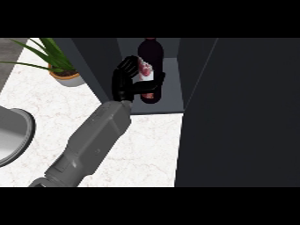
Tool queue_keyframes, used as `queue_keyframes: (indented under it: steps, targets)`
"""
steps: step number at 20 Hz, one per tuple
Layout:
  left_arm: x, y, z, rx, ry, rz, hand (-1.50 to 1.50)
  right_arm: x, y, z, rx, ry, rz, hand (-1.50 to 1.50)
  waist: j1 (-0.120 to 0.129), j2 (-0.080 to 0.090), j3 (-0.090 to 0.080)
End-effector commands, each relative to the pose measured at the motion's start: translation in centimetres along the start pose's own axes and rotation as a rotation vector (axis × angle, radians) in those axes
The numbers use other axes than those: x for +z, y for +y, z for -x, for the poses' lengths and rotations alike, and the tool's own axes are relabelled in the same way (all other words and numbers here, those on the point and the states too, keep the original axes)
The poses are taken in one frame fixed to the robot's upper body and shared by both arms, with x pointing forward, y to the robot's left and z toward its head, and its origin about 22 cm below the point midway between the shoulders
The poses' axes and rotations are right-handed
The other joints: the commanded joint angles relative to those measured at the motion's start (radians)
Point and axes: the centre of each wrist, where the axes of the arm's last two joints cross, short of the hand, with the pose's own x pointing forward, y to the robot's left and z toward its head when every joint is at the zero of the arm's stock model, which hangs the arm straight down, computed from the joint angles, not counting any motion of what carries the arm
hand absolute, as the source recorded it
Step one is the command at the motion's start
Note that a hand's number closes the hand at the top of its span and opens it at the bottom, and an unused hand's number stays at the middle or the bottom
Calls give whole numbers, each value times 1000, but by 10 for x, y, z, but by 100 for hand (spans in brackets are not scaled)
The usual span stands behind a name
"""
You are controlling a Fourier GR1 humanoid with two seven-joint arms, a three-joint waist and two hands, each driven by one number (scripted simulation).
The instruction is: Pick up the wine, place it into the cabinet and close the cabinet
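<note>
The dark wine bottle [149, 52], with a white and red label, stands upright inside the open cabinet [171, 66] on its grey shelf floor. My left hand [127, 79] reaches in from the lower left and is shut on the bottle: fingers lie along its left side and the thumb curls across its lower front. The hand hides part of the label and body. The cabinet's dark door [250, 114] stands open and fills the right side of the view. My right hand does not show.
A potted green plant [60, 66] stands on the white marble counter [48, 105] left of the cabinet. A large grey round vessel [3, 136] sits at the left edge.
</note>
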Motion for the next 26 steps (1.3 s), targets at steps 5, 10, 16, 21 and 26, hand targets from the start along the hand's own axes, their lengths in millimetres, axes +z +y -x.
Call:
queue_keyframes:
  steps: [5, 10, 16, 21, 26]
  targets:
    - [-28, -12, -28, -108, -72, -55, 150, 23, 5, -33, -69, -59, -29, -150, -6, -3, 1]
    - [-42, 6, -35, -277, -120, -150, 150, 22, 2, -28, -74, -52, -43, -150, -13, -1, 2]
    - [-58, 21, -51, -414, -117, -186, -150, 15, 4, -16, -86, -59, -47, -150, -14, 4, 2]
    - [-54, 17, -42, -431, -110, -204, -150, 27, 4, -27, -81, -68, -71, -150, -34, 8, 1]
    - [-55, 35, -37, -465, -97, -223, -150, 24, 9, -26, -78, -53, -47, -150, -25, 8, 0]
